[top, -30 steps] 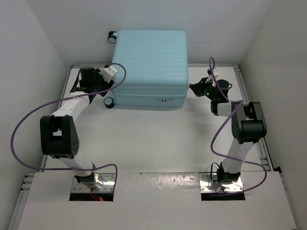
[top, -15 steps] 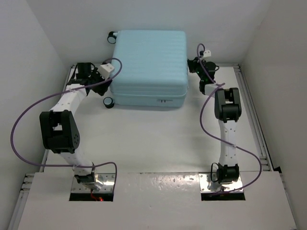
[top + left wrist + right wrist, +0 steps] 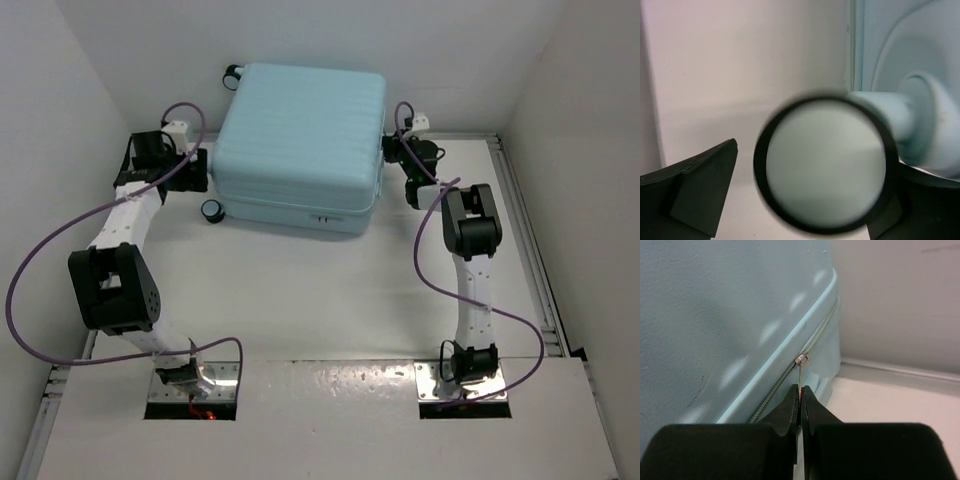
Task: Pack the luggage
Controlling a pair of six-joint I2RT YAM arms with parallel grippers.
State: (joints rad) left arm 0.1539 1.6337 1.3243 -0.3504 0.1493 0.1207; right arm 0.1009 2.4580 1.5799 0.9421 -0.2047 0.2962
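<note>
The right claw (image 3: 799,395) is pinched shut on the thin zipper pull (image 3: 800,374), its two fingertips pressed flat together with the tab running up between them to the slider; held this way, by the tab's end and not by the slider, the pull can swing into line with the zipper track (image 3: 771,399) as the arm drags it along the seam. The track runs diagonally along the edge of the shell, and the claw sits just below it, close against the side of the luggage (image 3: 300,140).

The left claw (image 3: 196,170) stands spread wide at the opposite side of the case; in the wrist view a wheel (image 3: 822,162) fills the gap between its fingers (image 3: 702,187), and the finger that shows plainly is apart from it, so nothing is gripped there. I judge that it waits at that corner to brace or steady the case against the pull from the other side.

The luggage lies flat and closed on the far part of the tabletop (image 3: 320,290), ribbed shell upward, its far end near the back wall (image 3: 300,30) and turned slightly askew; the step in hand looks like working the zipper, though whether to open or to close it I cannot tell.
</note>
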